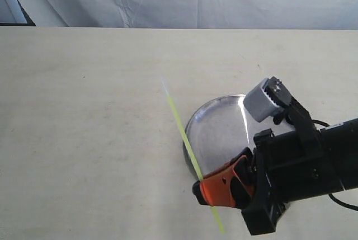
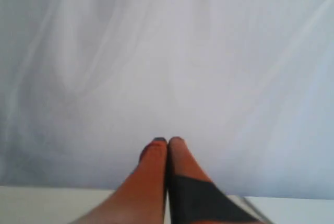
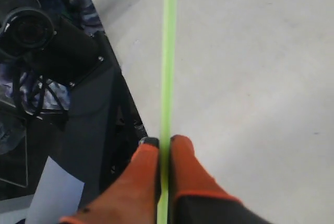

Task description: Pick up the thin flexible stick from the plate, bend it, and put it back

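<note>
The right fingers (image 1: 219,184) are clamped on the thin flexible stick (image 1: 180,121) near one end, at the lower-left rim of the plate (image 1: 193,120) in the exterior view. The stick seems lifted off the plate. Its long free end slants away over the table (image 1: 84,139), probably left free for bending. From the wrist, the stick (image 3: 168,51) runs straight out between both fingers (image 3: 146,166). The left fingers (image 2: 151,166) are pressed together, empty, facing white cloth (image 2: 156,51).

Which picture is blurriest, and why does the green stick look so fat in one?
Left wrist view: blurriest, left gripper and cloth all soft. Right wrist view: the stick is close up, so fat and fuzzy. Exterior view: sharper, white glare on the plate.
</note>
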You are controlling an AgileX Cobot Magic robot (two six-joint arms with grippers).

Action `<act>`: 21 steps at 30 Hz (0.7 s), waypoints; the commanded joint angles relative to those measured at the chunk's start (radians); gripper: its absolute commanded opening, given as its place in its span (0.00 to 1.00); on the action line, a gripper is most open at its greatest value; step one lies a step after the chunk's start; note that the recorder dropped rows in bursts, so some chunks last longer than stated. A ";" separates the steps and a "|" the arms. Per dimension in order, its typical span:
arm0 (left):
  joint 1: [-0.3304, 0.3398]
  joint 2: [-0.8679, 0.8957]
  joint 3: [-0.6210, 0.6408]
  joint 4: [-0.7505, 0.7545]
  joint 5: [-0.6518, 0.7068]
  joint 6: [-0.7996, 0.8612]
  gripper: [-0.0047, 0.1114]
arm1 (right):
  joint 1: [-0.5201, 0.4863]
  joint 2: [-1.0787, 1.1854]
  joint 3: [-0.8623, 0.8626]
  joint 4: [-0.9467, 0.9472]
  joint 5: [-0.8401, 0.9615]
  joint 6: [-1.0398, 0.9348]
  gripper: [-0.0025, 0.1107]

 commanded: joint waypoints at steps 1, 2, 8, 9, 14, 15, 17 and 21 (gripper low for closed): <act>-0.009 0.006 -0.030 -0.237 -0.137 0.137 0.04 | -0.002 -0.008 0.005 0.004 -0.028 -0.021 0.01; -0.009 0.006 -0.032 -0.310 -0.143 0.130 0.04 | -0.002 -0.008 0.005 0.015 -0.017 -0.027 0.01; -0.009 0.159 -0.161 0.005 -0.261 -0.158 0.04 | -0.002 -0.008 0.005 0.187 0.138 -0.175 0.01; -0.009 0.195 -0.178 0.068 -0.317 -0.158 0.04 | -0.002 -0.008 0.005 0.199 0.139 -0.175 0.01; -0.057 0.459 -0.193 0.182 -0.522 -0.158 0.04 | -0.002 -0.006 0.005 0.309 0.166 -0.253 0.01; -0.057 0.495 -0.187 0.250 -0.522 -0.158 0.06 | -0.002 -0.006 0.005 0.372 0.173 -0.281 0.01; -0.057 0.550 -0.171 0.231 -0.522 -0.158 0.13 | -0.002 -0.006 0.003 0.438 0.147 -0.292 0.01; -0.057 0.598 -0.169 0.206 -0.522 -0.158 0.35 | 0.020 -0.006 -0.001 0.438 0.071 -0.292 0.01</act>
